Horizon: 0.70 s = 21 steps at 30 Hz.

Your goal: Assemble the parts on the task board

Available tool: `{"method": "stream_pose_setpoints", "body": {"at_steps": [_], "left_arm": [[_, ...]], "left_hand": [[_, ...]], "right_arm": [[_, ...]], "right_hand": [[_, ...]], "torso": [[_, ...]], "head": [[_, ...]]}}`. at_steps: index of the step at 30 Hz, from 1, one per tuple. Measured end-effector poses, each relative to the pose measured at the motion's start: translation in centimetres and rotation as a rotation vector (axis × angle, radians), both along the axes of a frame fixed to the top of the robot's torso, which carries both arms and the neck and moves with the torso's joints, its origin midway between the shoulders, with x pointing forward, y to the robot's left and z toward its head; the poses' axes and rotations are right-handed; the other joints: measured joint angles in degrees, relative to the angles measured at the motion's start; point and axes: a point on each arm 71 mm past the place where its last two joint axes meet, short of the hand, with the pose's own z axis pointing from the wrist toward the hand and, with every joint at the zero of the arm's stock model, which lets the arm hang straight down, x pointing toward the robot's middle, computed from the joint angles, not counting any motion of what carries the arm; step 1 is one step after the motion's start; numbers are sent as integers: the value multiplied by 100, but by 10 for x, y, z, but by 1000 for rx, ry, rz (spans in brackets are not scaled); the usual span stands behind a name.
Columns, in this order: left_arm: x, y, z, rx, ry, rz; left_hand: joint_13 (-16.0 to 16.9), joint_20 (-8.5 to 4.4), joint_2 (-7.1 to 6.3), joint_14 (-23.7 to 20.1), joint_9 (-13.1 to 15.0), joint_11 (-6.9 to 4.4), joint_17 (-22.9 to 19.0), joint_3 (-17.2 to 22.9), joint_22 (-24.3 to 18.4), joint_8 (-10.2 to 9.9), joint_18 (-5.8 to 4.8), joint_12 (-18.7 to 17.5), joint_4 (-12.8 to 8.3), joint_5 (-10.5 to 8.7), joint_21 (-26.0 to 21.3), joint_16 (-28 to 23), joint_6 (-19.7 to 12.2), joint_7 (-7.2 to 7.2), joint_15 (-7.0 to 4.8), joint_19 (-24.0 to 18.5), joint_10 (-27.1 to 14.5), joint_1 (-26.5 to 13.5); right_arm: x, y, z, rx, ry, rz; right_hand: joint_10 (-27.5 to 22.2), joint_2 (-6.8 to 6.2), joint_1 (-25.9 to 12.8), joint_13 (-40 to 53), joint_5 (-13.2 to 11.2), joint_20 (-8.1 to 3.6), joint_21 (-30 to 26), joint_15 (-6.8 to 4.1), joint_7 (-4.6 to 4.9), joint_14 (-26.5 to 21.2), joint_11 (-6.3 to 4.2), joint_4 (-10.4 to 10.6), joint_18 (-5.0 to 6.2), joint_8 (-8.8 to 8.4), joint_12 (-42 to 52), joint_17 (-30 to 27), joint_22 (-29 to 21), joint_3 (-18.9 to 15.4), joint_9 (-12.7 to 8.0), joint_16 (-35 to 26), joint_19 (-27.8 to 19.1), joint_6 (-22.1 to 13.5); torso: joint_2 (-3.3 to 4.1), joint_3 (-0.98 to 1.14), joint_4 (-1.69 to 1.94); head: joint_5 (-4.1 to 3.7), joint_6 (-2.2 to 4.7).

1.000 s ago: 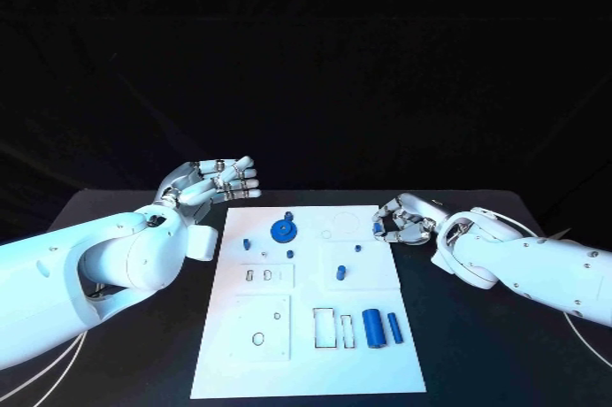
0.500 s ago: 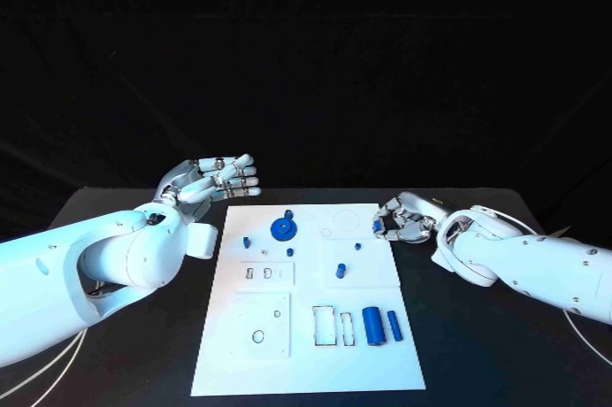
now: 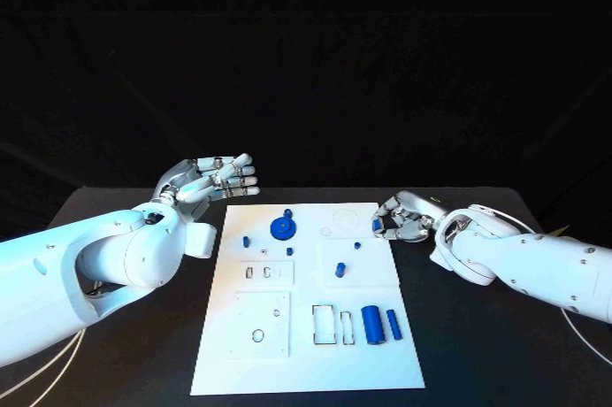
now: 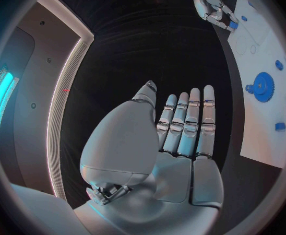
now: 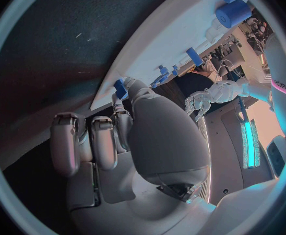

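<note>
Head view, left to right: the left hand [image 3: 210, 180] hangs flat and spread with nothing in it beside the far left corner of the task board [image 3: 306, 372], while the right hand [image 3: 401, 221] at the far right edge pinches a small blue part [image 3: 378, 228]. I judge this a carry step, and next that part must be lowered squarely into a free socket. Eight other blue parts sit on the board: two gears [image 3: 283, 229], four small pegs, two cylinders [image 3: 371, 325].

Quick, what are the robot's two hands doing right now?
Left hand: open, fingers apart, holding nothing.
Right hand: pinching a small blue part in its fingers at the task board's edge.
</note>
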Motion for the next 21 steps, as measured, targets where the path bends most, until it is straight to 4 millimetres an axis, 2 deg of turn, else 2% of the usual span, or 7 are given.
{"method": "stream_pose_setpoints", "body": {"at_steps": [2, 5, 11, 12, 15, 19, 21], "left_arm": [[0, 0, 0, 0, 0, 0], [0, 0, 0, 0, 1, 0], [0, 0, 0, 0, 1, 0], [0, 0, 0, 0, 2, 0], [0, 0, 0, 1, 2, 0], [0, 0, 0, 1, 2, 0], [0, 1, 0, 1, 3, 1]], "left_hand": [[0, 0, 0, 0, 0, 0, 2, 0, 0, 0, 1, -1, 0, 0, 0, 0, 0, 0, 0, 0, 0, 0], [0, 0, 0, 0, 0, 0, 2, 0, 0, 0, 0, -1, 0, 0, 0, 0, 0, 0, 0, 0, 0, 0], [0, 0, 0, 0, 0, 0, 1, 1, -1, 0, 0, -1, 1, 0, 0, 0, 0, 0, 0, 0, 0, 0], [0, 0, 0, 0, 0, 0, 1, 1, -1, 0, 1, -1, 0, 0, 0, 0, 0, 0, 0, 0, 0, 0], [0, 0, 0, 0, 0, 0, 1, 1, -1, 0, 1, -1, 1, 0, 0, 0, 0, 0, 0, 0, 0, 0], [0, 0, 0, 0, 0, 0, 1, 1, -1, 0, 0, -1, 1, 0, 0, 0, 0, 0, 0, 0, 0, 0], [0, 0, 0, 0, 0, 0, 1, 1, -1, 0, 1, -1, 1, 0, 0, 0, 0, 0, 0, 0, 0, 0]], "right_arm": [[0, 0, 0, 0, 0, 0], [0, 0, 0, 0, 0, 0], [0, 0, 0, 1, -4, -3], [0, 0, 1, 2, -7, -4], [1, 0, 1, 4, -14, -10], [0, 1, 2, 10, -26, -18], [-1, 2, 3, 15, -33, -20]], "right_hand": [[21, 1, 1, 0, 0, 0, 0, 0, -21, 0, -20, 6, 0, 4, 31, 0, 0, 23, 4, 24, 0, 21], [63, 96, 46, 1, -50, 0, 37, -44, -57, 0, -63, -27, 0, 92, 64, 0, 0, 109, 36, 24, 0, 180], [156, 223, 128, 0, -367, -78, 119, -147, -187, -1, -156, -138, 0, 239, 154, -1, -1, 356, 101, 67, 44, 452], [177, 252, 143, 1, -424, -95, 135, -179, -186, -7, -177, -170, 1, 269, 164, -1, -1, 404, 105, 71, 29, 454], [195, 298, 173, 5, -522, -115, 151, -187, -169, 0, -195, -241, 0, 271, 164, -1, -1, 506, 105, 72, 48, 471], [215, 358, 158, 16, -533, -135, 174, -221, -168, -6, -215, -262, 1, 271, 186, -1, -2, 528, 105, 72, 29, 471], [215, 373, 142, 16, -438, -135, 174, -228, -168, 0, -216, -268, 1, 270, 186, -1, -2, 567, 104, 72, 29, 471]], "torso": [[0, 0, 0], [0, 0, 0], [-1, 1, 0], [-2, 1, 0], [-2, 2, -1], [-3, 2, -1], [-3, 2, -1]], "head": [[-2, -1], [-2, -7], [-2, -13], [-2, -13], [1, -13], [-1, -21], [-2, -23]]}}
